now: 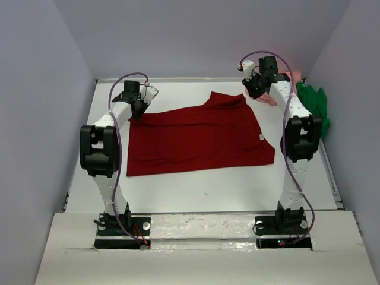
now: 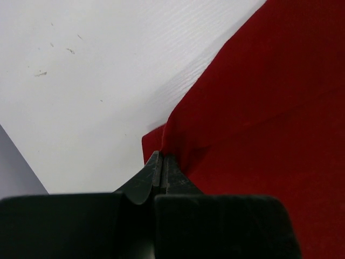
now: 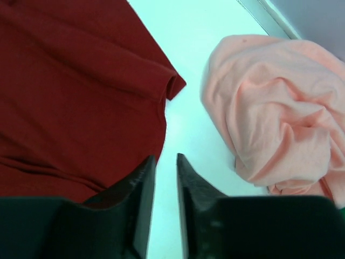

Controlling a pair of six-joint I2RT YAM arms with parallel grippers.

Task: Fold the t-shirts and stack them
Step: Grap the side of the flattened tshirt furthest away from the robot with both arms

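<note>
The dark red t-shirt (image 1: 199, 133) lies spread out on the middle of the white table. My left gripper (image 1: 138, 107) is at its far left corner. In the left wrist view the gripper (image 2: 161, 157) is shut on the edge of that corner of the red cloth (image 2: 269, 108). My right gripper (image 1: 254, 89) is by the shirt's far right sleeve. In the right wrist view it (image 3: 165, 157) is open by a narrow gap and empty, over bare table between the red shirt (image 3: 75, 91) and the crumpled salmon pink t-shirt (image 3: 275, 108). The bright green t-shirt (image 1: 314, 104) is bunched at the right edge.
The pink t-shirt (image 1: 290, 80) lies at the far right corner, partly hidden behind my right arm. Grey walls close in the table (image 1: 196, 190) at the back and both sides. A raised rim (image 1: 331, 172) runs along the right edge.
</note>
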